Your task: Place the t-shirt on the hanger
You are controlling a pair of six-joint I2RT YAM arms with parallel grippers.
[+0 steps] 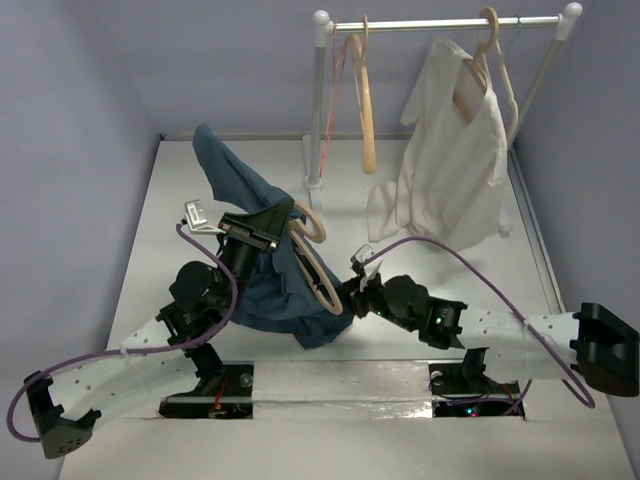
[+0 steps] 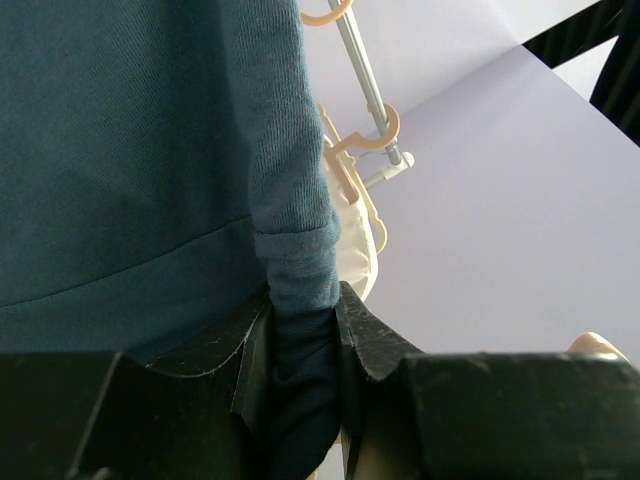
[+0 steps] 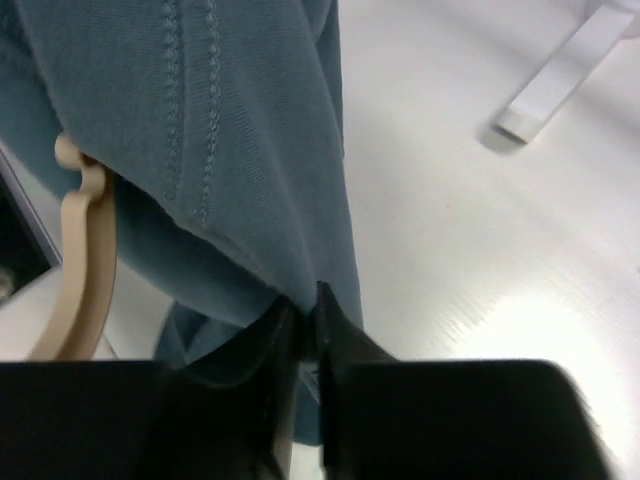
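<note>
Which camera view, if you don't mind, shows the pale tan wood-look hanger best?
Top external: the pale tan wood-look hanger shows its hook and one sloping arm over the dark teal cloth t-shirt. Right wrist catches only a curved piece; left wrist, at most a tan sliver.

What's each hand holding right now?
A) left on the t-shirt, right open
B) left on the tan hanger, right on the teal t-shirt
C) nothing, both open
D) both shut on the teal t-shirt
D: the left wrist view shows the left hand clamped on a fold of the t-shirt, and the right wrist view shows the right hand pinching its stitched edge.
</note>
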